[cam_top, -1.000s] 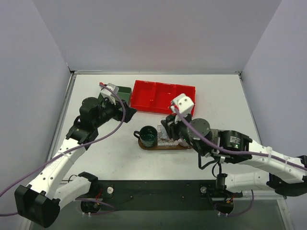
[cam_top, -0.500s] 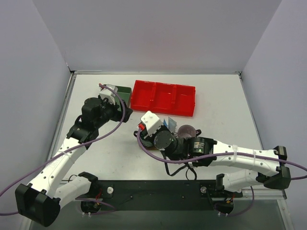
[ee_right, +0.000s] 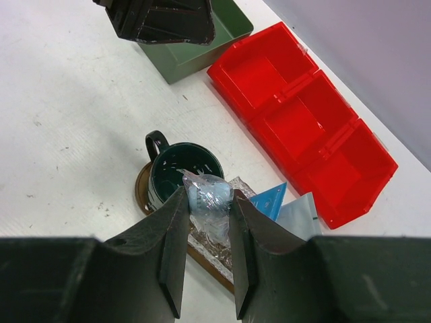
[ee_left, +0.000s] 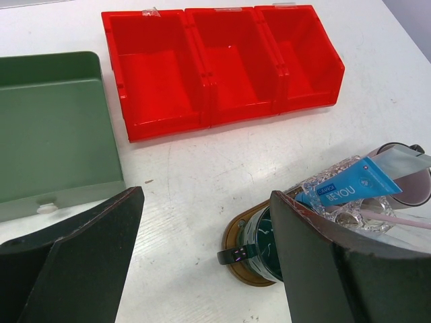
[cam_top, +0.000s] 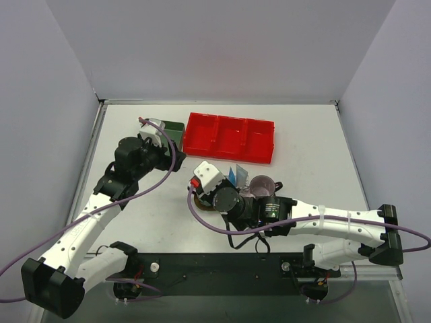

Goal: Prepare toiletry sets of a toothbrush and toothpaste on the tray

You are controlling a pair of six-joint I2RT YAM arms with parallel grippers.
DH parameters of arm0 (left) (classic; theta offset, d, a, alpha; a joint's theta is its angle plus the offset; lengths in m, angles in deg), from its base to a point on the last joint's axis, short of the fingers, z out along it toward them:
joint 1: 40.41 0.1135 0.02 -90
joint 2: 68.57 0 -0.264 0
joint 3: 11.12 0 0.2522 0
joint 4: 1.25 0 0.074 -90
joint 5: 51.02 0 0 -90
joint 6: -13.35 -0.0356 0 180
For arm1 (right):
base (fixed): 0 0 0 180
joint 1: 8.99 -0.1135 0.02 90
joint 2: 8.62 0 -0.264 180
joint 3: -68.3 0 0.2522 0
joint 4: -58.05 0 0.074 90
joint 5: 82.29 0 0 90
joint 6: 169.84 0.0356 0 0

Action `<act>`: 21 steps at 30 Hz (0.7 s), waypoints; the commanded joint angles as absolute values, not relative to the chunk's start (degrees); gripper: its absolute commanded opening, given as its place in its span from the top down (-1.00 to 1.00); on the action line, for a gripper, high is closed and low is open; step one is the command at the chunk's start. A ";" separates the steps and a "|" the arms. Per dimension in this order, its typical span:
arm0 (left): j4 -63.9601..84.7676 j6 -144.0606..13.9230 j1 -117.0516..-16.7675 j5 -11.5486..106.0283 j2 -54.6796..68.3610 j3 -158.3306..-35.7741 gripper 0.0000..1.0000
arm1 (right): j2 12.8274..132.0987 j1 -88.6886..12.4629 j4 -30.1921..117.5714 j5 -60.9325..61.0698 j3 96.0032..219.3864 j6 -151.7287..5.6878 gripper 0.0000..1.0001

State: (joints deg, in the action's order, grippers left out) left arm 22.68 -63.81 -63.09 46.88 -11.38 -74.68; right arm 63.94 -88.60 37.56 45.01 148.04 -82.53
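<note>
The dark green mug [ee_right: 182, 171] stands upright at one end of the oval brown tray [ee_right: 141, 190]. Beside it, a blue toothpaste tube [ee_left: 353, 185] and a thin pink toothbrush [ee_left: 397, 219] rest on crinkled clear wrap [ee_left: 323, 183], near the translucent pink mug [cam_top: 261, 184]. A pale blue wrapped packet [ee_right: 202, 188] sits pinched in the right gripper [ee_right: 207, 196] well above the green mug.

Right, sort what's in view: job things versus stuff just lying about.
For the job: tray; dark green mug; translucent pink mug; blue toothpaste tube; pale blue wrapped packet, pinched in the right gripper.

Lying about: red three-compartment bin, empty; green box.
</note>
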 commanded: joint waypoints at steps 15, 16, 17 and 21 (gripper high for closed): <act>22.18 -64.70 -62.82 46.36 -11.70 -77.09 -0.72 | 65.39 -88.79 47.62 50.07 140.07 -84.58 1.00; 22.18 -64.78 -62.91 46.36 -11.70 -77.00 -0.72 | 65.65 -88.44 48.06 50.07 139.72 -84.58 1.00; 22.18 -64.78 -62.82 46.36 -11.70 -77.09 -0.72 | 65.74 -88.35 48.41 50.07 139.54 -84.58 1.00; 22.09 -64.87 -62.91 46.27 -11.61 -77.00 -0.72 | 66.00 -87.91 50.08 49.99 138.32 -84.76 1.00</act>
State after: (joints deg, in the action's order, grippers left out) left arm 22.68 -63.89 -63.09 46.70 -11.38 -74.68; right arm 65.53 -88.42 46.07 47.78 139.10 -84.24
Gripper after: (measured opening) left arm 0.859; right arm 0.227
